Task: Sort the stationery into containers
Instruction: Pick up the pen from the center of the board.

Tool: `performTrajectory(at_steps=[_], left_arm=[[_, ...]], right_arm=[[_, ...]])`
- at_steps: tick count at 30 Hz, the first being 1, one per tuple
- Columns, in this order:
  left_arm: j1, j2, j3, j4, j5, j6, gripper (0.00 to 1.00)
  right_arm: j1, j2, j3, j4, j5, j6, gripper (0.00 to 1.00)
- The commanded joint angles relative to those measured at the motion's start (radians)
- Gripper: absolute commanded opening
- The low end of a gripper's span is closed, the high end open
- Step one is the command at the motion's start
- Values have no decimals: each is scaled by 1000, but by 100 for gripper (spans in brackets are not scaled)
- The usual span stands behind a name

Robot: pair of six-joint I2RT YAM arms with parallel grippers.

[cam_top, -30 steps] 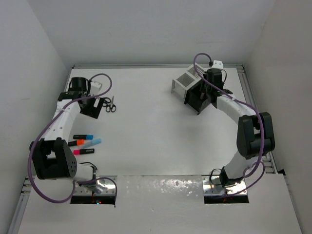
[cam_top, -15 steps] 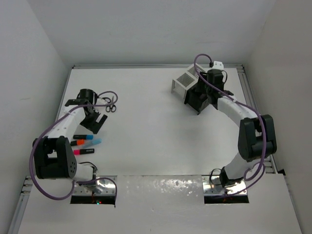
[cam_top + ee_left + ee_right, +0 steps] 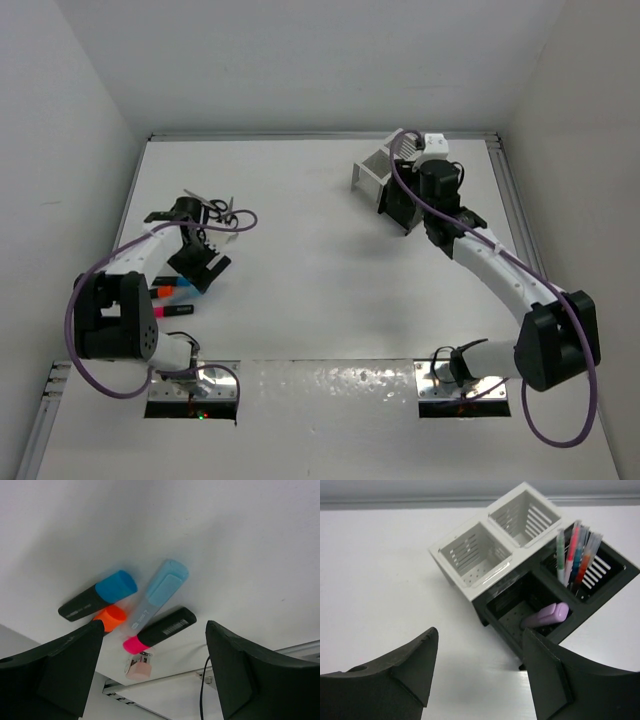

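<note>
Left end effector (image 3: pixel 155 627) nearer; white table (image 3: pixel 300 280)

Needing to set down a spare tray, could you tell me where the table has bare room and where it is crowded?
Free: the table's wide middle, between the highlighters and the organiser boxes. Crowded: around those highlighters by the left arm, and beside the boxes.

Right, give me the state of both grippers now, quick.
Left gripper: open, empty, above the highlighters.
Right gripper: open, empty, above the black organiser.
</note>
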Motion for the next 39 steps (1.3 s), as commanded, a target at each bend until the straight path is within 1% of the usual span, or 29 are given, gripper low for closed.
performTrajectory(at_steps=[1,2,4,7,8,12,16,17,22,23,24,25,27,29,35,39], left_arm=[[-7,34,-23,60,45,60,80],[-35,57,-39,81,43,75,79],[-38,100,-50,119,16,72,78],[-46,146,-56,168,-27,43,71],[-49,172,-50,199,-36,19,67],[-52,205,-58,250,-44,2,62],[-55,246,-64,247,-64,-3,48],[-55,249,-64,236,-58,-6,44],[-63,229,-61,216,-1,-3,29],[-64,228,-58,218,6,-4,20],[-64,229,-52,218,26,-7,15],[-67,232,-38,219,42,-15,6],[-70,238,-21,218,91,-24,5],[-79,249,9,212,115,-40,0],[-90,260,85,181,203,-70,0],[-95,254,175,161,255,-99,0]], right_arm=[[20,-50,-30,-2,-18,9,67],[23,-56,-40,-5,-15,18,67],[36,-82,-78,-6,-12,23,67],[45,-110,-127,0,-7,31,67],[45,-117,-136,0,-6,31,67],[49,-142,-173,-2,-4,43,67],[49,-166,-179,-8,5,38,67],[49,-176,-181,-8,7,38,67],[49,-202,-190,7,17,43,67],[48,-203,-190,9,16,44,67],[49,-206,-192,9,16,43,67],[49,-206,-189,9,16,44,67],[51,-208,-187,6,17,44,67],[49,-211,-185,0,17,43,67],[51,-226,-188,-8,28,40,67],[54,-235,-189,-12,28,40,66]])
